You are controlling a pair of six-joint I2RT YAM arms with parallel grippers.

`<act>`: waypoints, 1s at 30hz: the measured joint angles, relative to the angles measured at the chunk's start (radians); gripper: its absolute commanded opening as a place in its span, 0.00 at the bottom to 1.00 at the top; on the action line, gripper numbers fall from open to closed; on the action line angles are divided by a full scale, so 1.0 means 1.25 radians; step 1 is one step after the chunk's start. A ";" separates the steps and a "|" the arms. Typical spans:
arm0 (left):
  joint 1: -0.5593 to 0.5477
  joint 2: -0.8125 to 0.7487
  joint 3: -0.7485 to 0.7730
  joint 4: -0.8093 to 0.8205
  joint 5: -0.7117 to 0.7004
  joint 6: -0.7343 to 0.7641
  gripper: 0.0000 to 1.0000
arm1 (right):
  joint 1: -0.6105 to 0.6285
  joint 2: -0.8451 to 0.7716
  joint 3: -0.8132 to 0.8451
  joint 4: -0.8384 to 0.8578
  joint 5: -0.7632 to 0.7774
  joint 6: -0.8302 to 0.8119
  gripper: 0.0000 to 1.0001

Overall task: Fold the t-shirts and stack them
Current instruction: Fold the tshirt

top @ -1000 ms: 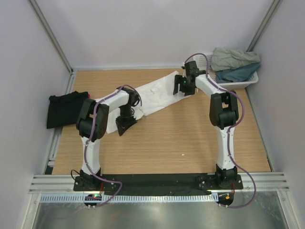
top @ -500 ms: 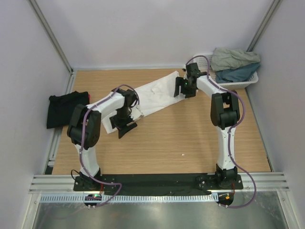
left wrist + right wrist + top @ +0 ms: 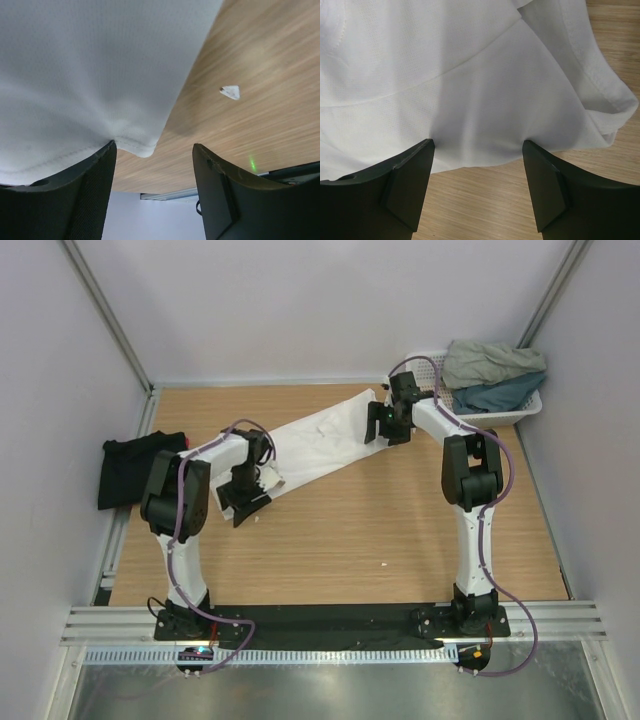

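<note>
A white t-shirt (image 3: pixel 320 438) lies stretched in a long diagonal band on the wooden table. My left gripper (image 3: pixel 243 504) is open at its near-left end. In the left wrist view (image 3: pixel 154 146) one fingertip (image 3: pixel 102 157) touches the shirt's hem (image 3: pixel 75 90). My right gripper (image 3: pixel 381 424) is open at the far-right end. In the right wrist view (image 3: pixel 478 143) both tips rest on the white cloth (image 3: pixel 470 90). A black t-shirt (image 3: pixel 135 467) lies folded at the left edge. Grey-green (image 3: pixel 490 361) and teal (image 3: pixel 503 394) shirts lie in the basket.
A white lattice basket (image 3: pixel 528 408) stands at the far right corner. A small white scrap (image 3: pixel 385 565) lies on the wood and also shows in the left wrist view (image 3: pixel 230 91). Grey walls close in both sides and the back.
My left arm has swung to the left, taking its gripper left along the shirt's near end, and that end now lies narrower. The right arm has barely moved.
</note>
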 measured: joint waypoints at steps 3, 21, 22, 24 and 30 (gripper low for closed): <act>0.016 0.021 -0.010 0.015 -0.002 0.002 0.59 | 0.000 0.000 0.000 0.000 0.000 0.000 0.78; -0.012 0.023 -0.032 -0.024 0.035 -0.016 0.07 | 0.000 0.000 0.000 0.006 0.017 -0.009 0.78; -0.027 0.023 -0.032 -0.030 0.050 -0.019 0.07 | 0.000 0.000 0.000 0.006 0.017 -0.010 0.78; -0.064 0.023 -0.031 -0.041 0.082 -0.029 0.07 | 0.000 0.003 0.005 0.004 0.018 -0.014 0.78; -0.210 0.023 -0.024 -0.065 0.186 -0.078 0.07 | 0.000 0.075 0.114 0.011 0.019 -0.023 0.78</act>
